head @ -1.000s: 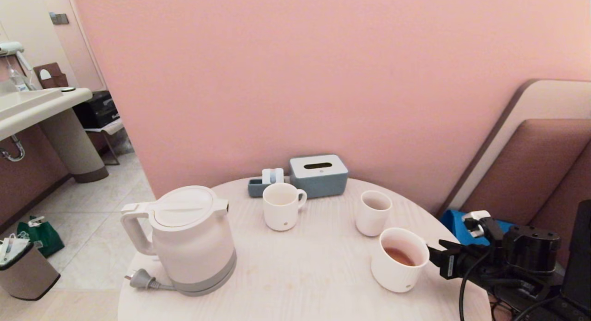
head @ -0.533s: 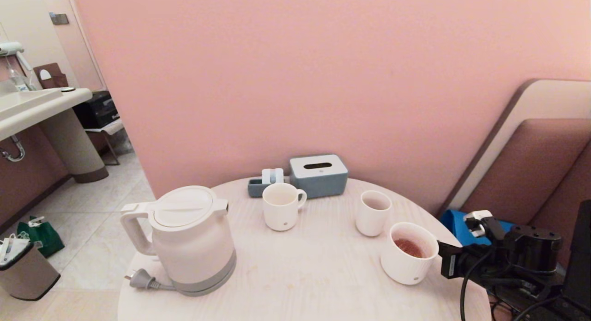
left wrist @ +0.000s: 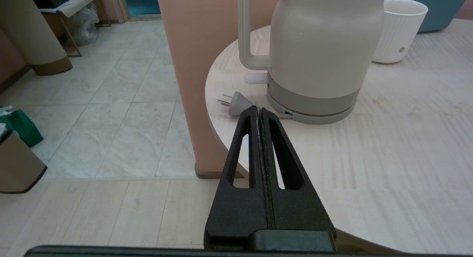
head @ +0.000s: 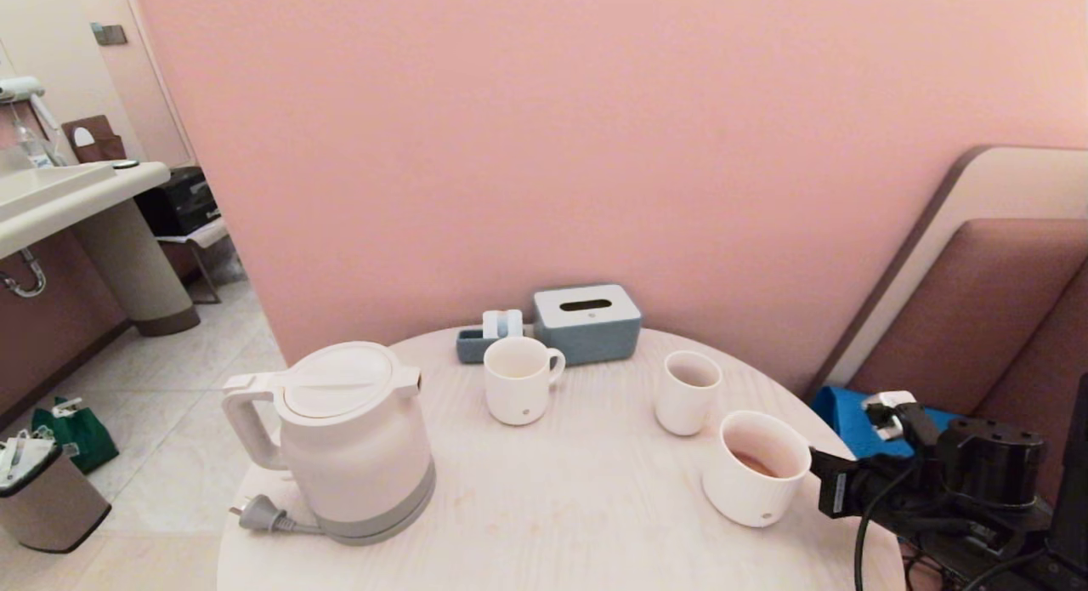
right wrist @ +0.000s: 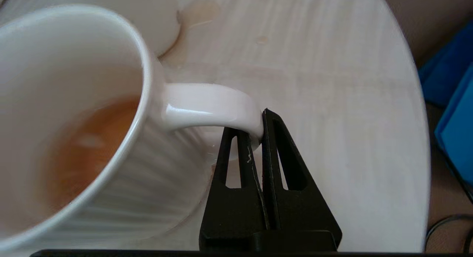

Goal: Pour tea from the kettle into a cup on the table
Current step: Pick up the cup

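Observation:
The wide cream-white cup stands on the round pale table near its right edge, with a shallow pool of reddish-brown tea inside. My right gripper reaches in level from the right and is shut on the outer curve of the cup's handle; in the head view the right gripper sits just right of the cup. The big white kettle stands at the table's left with its lid closed. My left gripper is shut and empty, low before the table's near-left edge, pointing at the kettle.
A narrower handled mug and a handleless tumbler stand behind the cup. A grey-blue tissue box is at the back. The kettle's plug lies by the left edge. Tea stains mark the wood.
My right gripper has closed on the cup's handle. The cup has shifted a little to the right and slightly back on the table. The left arm has not moved.

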### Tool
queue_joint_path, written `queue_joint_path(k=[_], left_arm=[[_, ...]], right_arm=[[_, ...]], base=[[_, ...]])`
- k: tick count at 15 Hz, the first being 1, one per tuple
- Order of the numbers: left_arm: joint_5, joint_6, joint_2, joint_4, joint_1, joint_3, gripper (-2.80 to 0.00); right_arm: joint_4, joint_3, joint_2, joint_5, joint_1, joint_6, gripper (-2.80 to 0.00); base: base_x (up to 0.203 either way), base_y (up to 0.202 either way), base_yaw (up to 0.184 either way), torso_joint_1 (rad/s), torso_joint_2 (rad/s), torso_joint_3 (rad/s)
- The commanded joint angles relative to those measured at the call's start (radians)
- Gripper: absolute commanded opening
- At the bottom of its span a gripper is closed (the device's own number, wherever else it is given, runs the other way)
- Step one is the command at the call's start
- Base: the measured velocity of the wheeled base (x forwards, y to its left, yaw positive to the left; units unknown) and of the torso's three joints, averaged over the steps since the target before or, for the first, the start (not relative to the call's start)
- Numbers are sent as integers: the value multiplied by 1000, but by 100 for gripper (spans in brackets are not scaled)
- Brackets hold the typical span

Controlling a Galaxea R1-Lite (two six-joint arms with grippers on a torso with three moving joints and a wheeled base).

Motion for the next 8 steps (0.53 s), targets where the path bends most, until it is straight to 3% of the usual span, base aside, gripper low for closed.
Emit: queue_joint_path(k=[1, 8], left_arm=[[0, 0, 2, 0, 0, 0, -280], [0, 0, 2, 0, 0, 0, -280]], right_arm=[[-46, -1, -32, 0, -23, 25, -280], [-34, -43, -75, -26, -46, 25, -280]], base=[[0, 0, 0, 0, 0, 0], [0, 0, 0, 0, 0, 0]])
